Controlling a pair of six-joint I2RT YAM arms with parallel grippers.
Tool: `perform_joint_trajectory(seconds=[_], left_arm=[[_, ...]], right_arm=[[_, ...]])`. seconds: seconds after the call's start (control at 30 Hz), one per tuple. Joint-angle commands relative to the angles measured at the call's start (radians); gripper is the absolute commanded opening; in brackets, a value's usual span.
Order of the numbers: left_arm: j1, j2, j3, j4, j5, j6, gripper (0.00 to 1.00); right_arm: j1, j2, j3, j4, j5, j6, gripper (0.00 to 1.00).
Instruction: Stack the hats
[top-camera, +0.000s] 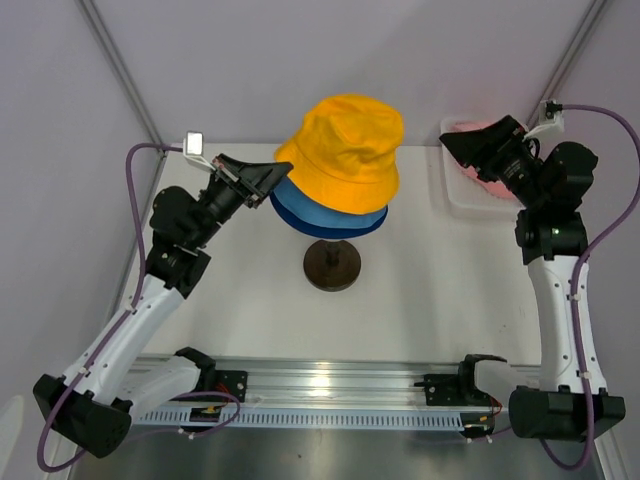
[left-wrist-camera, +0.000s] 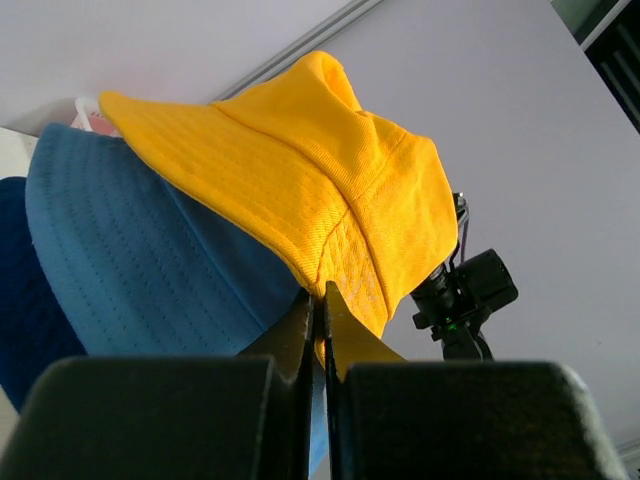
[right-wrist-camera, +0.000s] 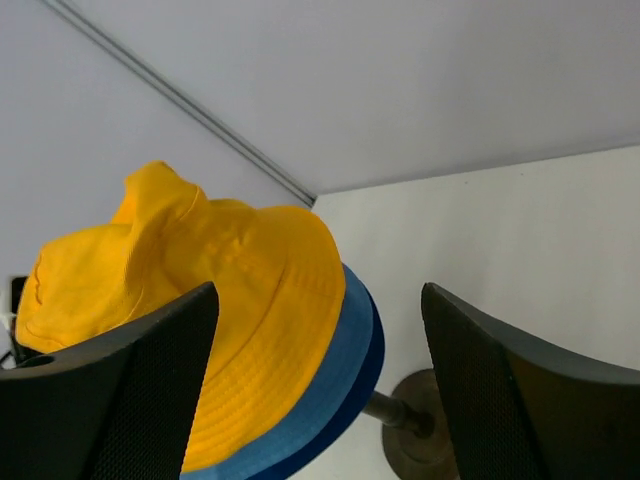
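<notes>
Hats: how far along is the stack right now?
Three are on the stand: dark blue hat at the bottom, light blue hat over it, yellow hat on top. The left gripper is pinched shut on the yellow hat's brim at the stack's left side. The right gripper is open over the white basket, where the pink hat is left to stack.

We cannot read any text, label, brand or number in these views. The hats (top-camera: 345, 160) carry no visible writing, and neither do the arms.
</notes>
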Motion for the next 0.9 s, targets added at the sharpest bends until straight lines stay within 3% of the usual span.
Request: perform_joint_trajectory(seconds=[0.0, 0.13, 0.2, 0.43, 0.63, 0.87], left_arm=[[-0.005, -0.026, -0.025, -0.010, -0.024, 0.045, 0.01], [-0.005, -0.012, -0.029, -0.016, -0.012, 0.036, 0.01], [-0.005, -0.009, -0.034, -0.016, -0.012, 0.030, 0.01], [-0.005, -0.001, -0.039, -0.029, -0.007, 0.034, 0.01], [-0.005, -0.009, -0.037, -0.046, -0.015, 0.047, 0.01], [-0.005, 0.000, -0.034, -0.056, -0.019, 0.057, 0.01]], right_arm=[[-0.016, -0.043, -0.101, 0.109, -0.028, 0.150, 0.85], [-0.001, -0.049, -0.344, 0.499, -0.081, 0.417, 0.80], [0.016, -0.033, -0.424, 0.587, -0.074, 0.503, 0.79], [0.169, 0.043, -0.438, 0.682, -0.008, 0.516, 0.79], [0.192, 0.082, -0.445, 0.759, 0.032, 0.580, 0.77], [0.238, 0.134, -0.453, 0.821, 0.038, 0.654, 0.59]])
